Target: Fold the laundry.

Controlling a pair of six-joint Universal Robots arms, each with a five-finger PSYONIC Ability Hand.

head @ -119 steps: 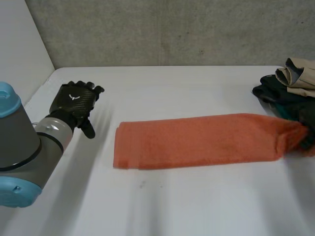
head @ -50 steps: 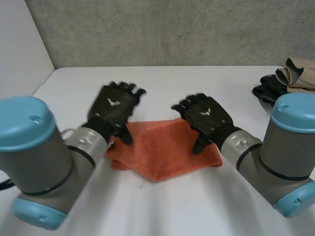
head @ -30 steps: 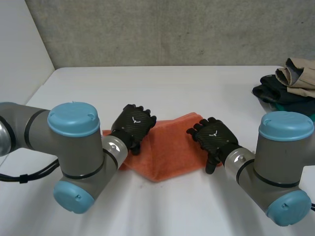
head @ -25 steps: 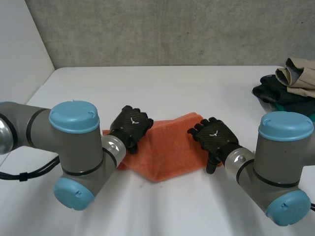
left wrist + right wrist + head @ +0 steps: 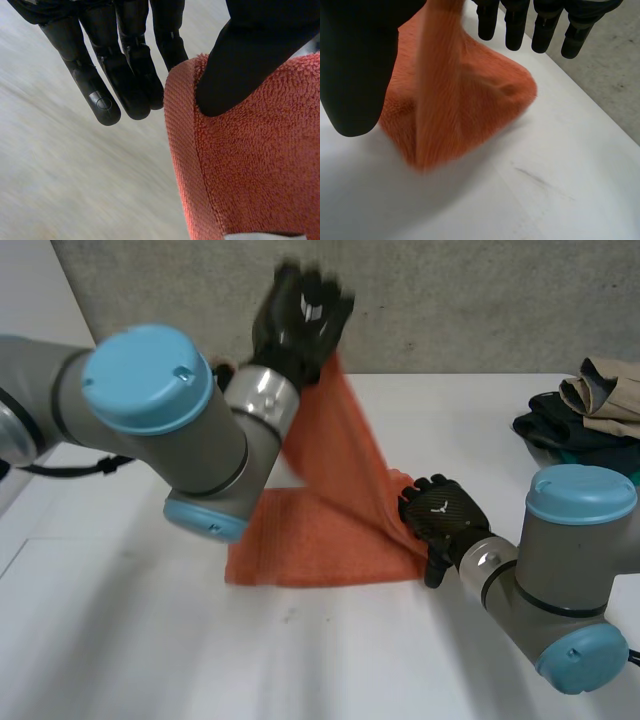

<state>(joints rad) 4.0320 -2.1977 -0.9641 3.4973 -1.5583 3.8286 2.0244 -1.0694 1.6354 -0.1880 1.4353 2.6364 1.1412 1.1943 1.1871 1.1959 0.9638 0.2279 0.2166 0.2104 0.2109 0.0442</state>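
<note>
An orange towel [image 5: 320, 540] lies folded in the middle of the white table [image 5: 330, 660]. One part of it is pulled up into a taut sheet. My left hand [image 5: 300, 320] is raised high over the table's far side, shut on the towel's lifted edge. In the left wrist view the thumb [image 5: 245, 55] presses the towel's hem [image 5: 260, 165] beside the fingers [image 5: 120, 75]. My right hand [image 5: 445, 520] rests open on the towel's right end. In the right wrist view its straight fingers [image 5: 545, 30] hang beside the towel [image 5: 465, 110].
A pile of dark and beige clothes [image 5: 585, 415] sits at the table's far right. A grey wall runs behind the table. The table's left edge [image 5: 20, 540] lies under my left arm.
My left hand has closed on the towel's left part and swung up and back, lifting that edge off the table. The right hand has stayed low on the right end.
</note>
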